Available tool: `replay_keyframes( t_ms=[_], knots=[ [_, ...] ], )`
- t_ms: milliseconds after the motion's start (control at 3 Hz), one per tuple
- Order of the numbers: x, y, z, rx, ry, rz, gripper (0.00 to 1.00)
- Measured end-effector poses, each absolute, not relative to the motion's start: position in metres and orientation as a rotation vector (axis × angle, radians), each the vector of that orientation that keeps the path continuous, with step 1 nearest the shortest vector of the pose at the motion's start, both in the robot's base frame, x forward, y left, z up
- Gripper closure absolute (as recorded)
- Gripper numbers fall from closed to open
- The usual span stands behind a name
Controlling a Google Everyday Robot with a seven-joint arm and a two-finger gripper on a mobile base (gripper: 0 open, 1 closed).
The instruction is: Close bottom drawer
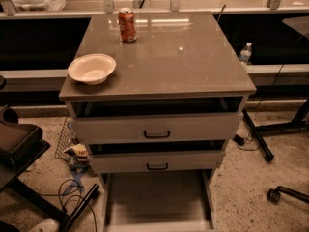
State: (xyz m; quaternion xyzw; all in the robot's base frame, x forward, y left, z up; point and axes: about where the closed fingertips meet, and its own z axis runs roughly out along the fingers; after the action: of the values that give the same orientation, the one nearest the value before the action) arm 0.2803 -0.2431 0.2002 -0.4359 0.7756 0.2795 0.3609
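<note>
The bottom drawer (157, 199) is pulled far out at the foot of the grey-beige cabinet. Only its long plain grey tray shows, running down to the lower edge of the view. Its front panel and handle are out of view below. Above it the middle drawer (157, 162) and the top drawer (157, 128) each stand slightly open, each with a small black bar handle. The gripper is not in view.
A white bowl (91, 68) and a red can (127, 25) stand on the cabinet top (178, 57). A dark chair (17, 144) stands at left, with cables and clutter (75, 153) on the floor. Chair legs with a caster (274, 195) are at right. A water bottle (245, 52) stands behind.
</note>
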Motion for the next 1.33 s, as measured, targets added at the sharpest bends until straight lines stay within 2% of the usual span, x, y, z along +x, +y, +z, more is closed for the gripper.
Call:
replay_keyframes(
  t_ms=[1000, 1333],
  knots=[
    [0.358, -0.212, 0.187, -1.223, 1.693, 0.793, 1.00],
    [0.388, -0.187, 0.194, -1.271, 1.618, 0.820, 1.00]
  ],
)
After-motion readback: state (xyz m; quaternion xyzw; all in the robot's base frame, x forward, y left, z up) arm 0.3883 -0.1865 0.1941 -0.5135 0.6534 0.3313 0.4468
